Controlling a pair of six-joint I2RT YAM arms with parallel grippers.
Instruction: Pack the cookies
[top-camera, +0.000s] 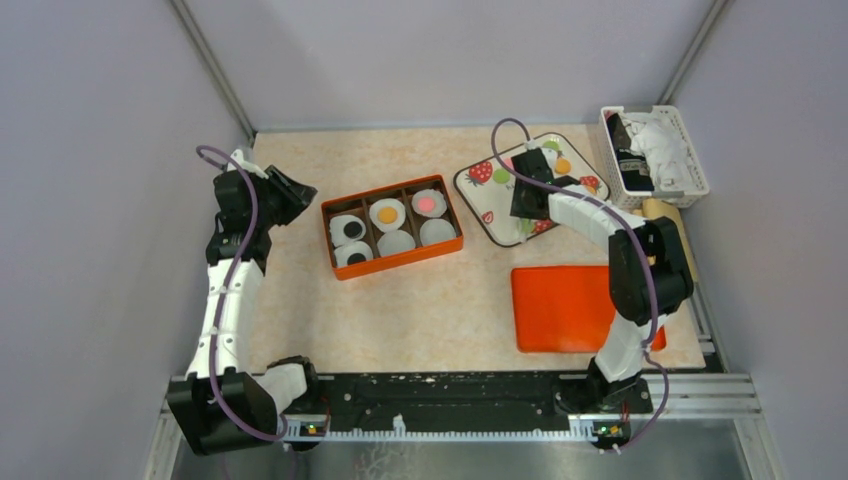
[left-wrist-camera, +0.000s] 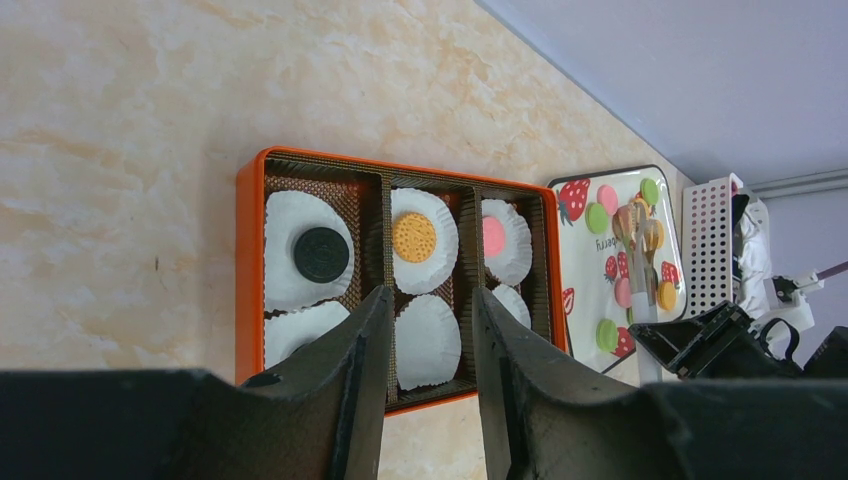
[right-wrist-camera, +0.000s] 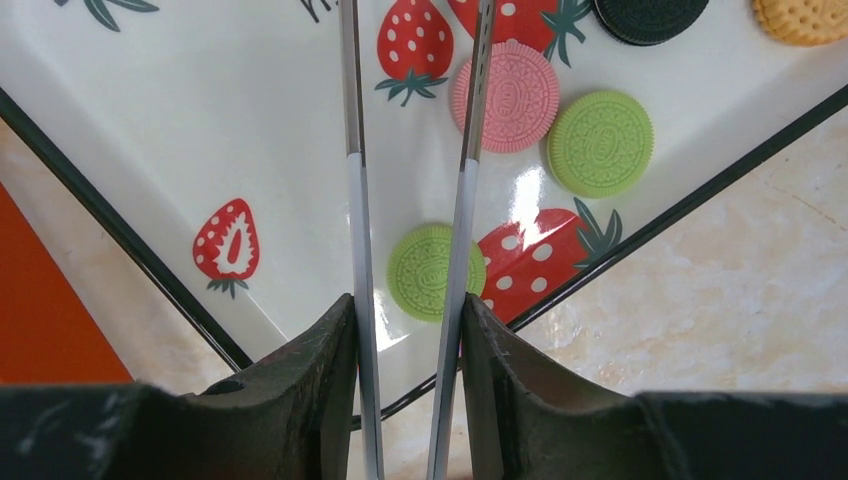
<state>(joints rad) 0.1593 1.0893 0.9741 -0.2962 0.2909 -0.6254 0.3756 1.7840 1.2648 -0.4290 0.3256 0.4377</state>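
**Tongs poised over the tray: settle on one cookie before closing**

The right gripper (right-wrist-camera: 407, 305), at the bottom centre of its wrist view, is clenched on thin metal tongs (right-wrist-camera: 357, 220). Their two blades run up the frame, spread apart, with the tips past the top edge. Under them on the strawberry tray (right-wrist-camera: 250, 120) lie a green cookie (right-wrist-camera: 425, 272) low down and a pink cookie (right-wrist-camera: 510, 95) higher up. Another green, a black and an orange one sit toward the upper right.

The step looks like a pick. It would go best by centring the blades on one disc, lowering them to its edges and squeezing gently — the glossy tray may let it skid.

The left gripper (left-wrist-camera: 430, 300), jaws apart and empty, hangs before the orange box (left-wrist-camera: 248, 270), where four paper cups (left-wrist-camera: 428, 340) hold cookies and two do not.

One short word is printed on the tray — too small to read. The cookies' embossing is illegible too.
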